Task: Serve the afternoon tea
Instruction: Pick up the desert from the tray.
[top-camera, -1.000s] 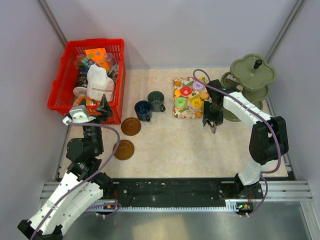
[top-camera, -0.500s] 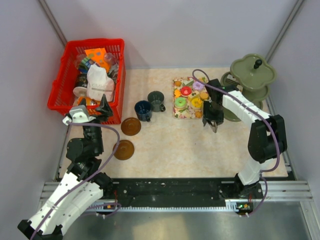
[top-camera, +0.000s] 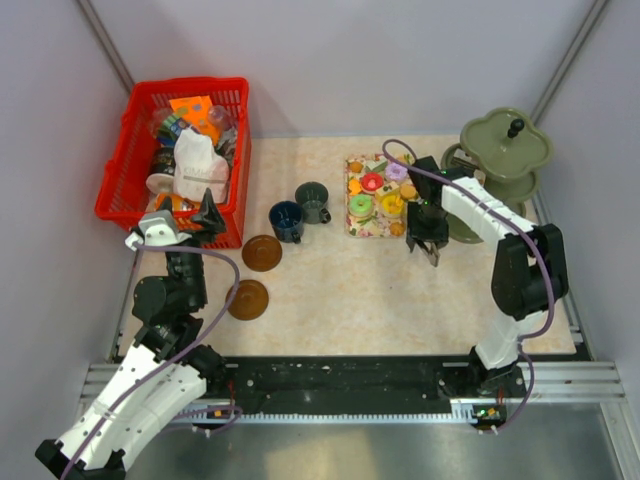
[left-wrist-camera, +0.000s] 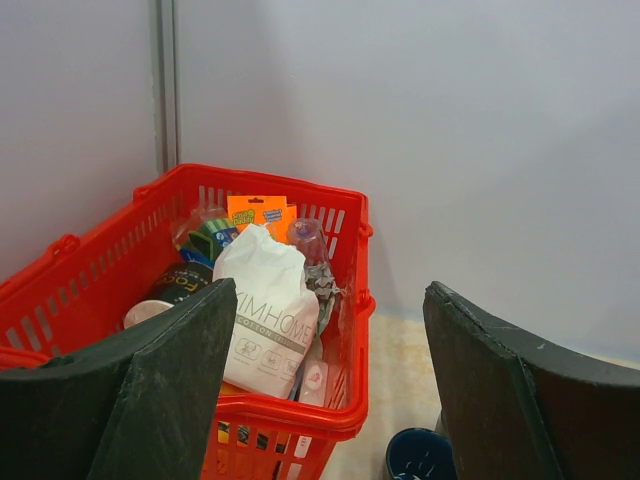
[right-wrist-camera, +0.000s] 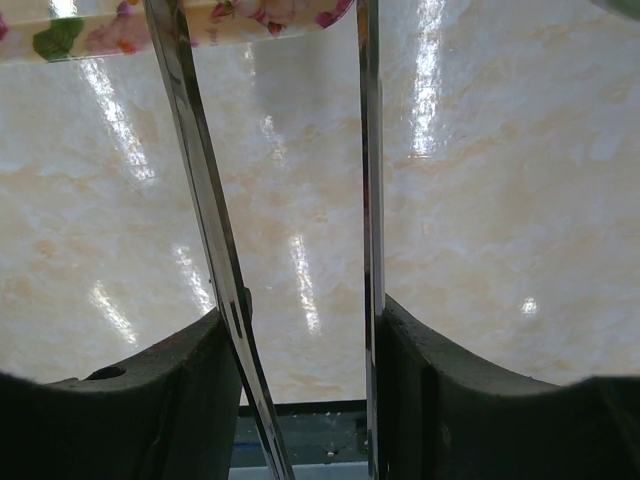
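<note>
Several colourful toy pastries and doughnuts (top-camera: 376, 195) lie on a floral tray (top-camera: 352, 228). A navy mug (top-camera: 287, 221) and a dark-green mug (top-camera: 312, 201) stand left of it. Two brown saucers (top-camera: 261, 252) (top-camera: 247, 299) lie nearer, with nothing on them. The olive-green stand (top-camera: 505, 145) is at the far right. My right gripper (top-camera: 427, 250) hangs by the tray's near right corner, shut on thin metal tongs (right-wrist-camera: 205, 220) whose two arms point at the tray edge (right-wrist-camera: 260, 20). My left gripper (top-camera: 207, 215) is open and empty beside the basket, with the navy mug (left-wrist-camera: 418, 465) well off to its right.
A red plastic basket (top-camera: 120, 170) full of mixed packets stands at the far left, and its rim (left-wrist-camera: 300, 410) is close in front of my left fingers. Grey walls close in the table on three sides.
My right arm's elbow has shifted slightly left while the gripper with the tongs stays by the tray corner. The left arm has not moved.
</note>
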